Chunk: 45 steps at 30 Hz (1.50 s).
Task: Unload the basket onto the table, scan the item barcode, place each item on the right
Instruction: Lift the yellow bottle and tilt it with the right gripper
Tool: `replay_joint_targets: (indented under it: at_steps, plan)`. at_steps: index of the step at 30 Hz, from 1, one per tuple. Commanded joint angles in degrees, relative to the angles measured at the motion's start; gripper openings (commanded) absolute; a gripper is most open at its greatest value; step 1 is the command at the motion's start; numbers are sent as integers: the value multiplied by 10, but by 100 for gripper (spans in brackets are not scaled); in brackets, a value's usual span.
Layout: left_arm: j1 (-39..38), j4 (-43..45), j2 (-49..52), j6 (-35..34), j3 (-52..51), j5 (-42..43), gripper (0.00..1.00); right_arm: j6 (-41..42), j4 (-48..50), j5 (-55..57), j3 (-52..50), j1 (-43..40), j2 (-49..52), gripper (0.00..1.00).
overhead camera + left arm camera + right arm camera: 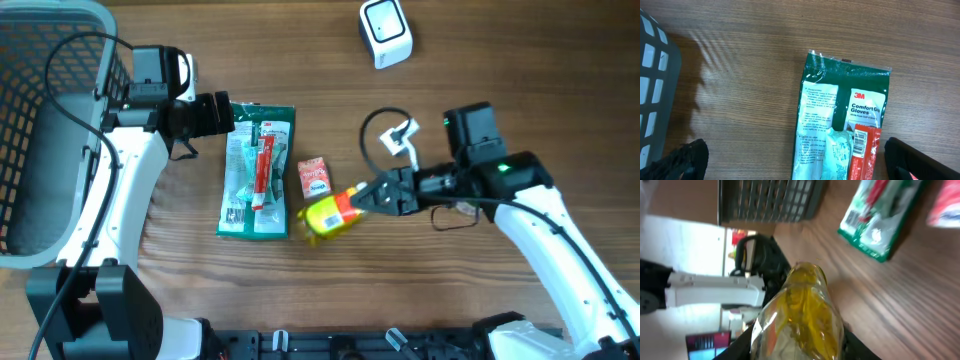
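My right gripper point(366, 197) is shut on a clear yellow-filled item point(328, 215) with an orange label, held high over the table near the middle. In the right wrist view the item point(801, 311) fills the space between the dark fingers point(742, 345) and points toward the left arm. A barcode shows on it in the overhead view. The white barcode scanner point(385, 32) stands at the back, right of centre. My left gripper point(215, 113) hangs open over the top edge of a green glove packet point(845, 125), its fingertips point(686, 161) wide apart with nothing between them.
The green glove packet point(257, 170) lies flat left of centre with a red tube point(264, 170) on it. A small red and white packet point(315, 177) lies beside it, just behind the held item. A dark mesh basket point(40, 130) fills the far left.
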Motion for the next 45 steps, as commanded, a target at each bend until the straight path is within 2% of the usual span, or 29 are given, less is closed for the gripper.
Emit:
replay_joint_targets:
  at_steps: [1,14,31,41,45]
  plan:
    - [2,2,-2,9,4,5,100,4,4,-38,0,33,-4,34]
    - [2,2,-2,9,4,5,100,2,1,-38,0,34,-4,36]
    - [2,2,-2,9,4,5,100,-3,-3,-34,0,15,-4,34]
    - [2,2,-2,9,4,5,100,7,-9,97,0,15,-4,33]
    - [2,2,-2,9,4,5,100,9,-28,202,0,15,-4,31]
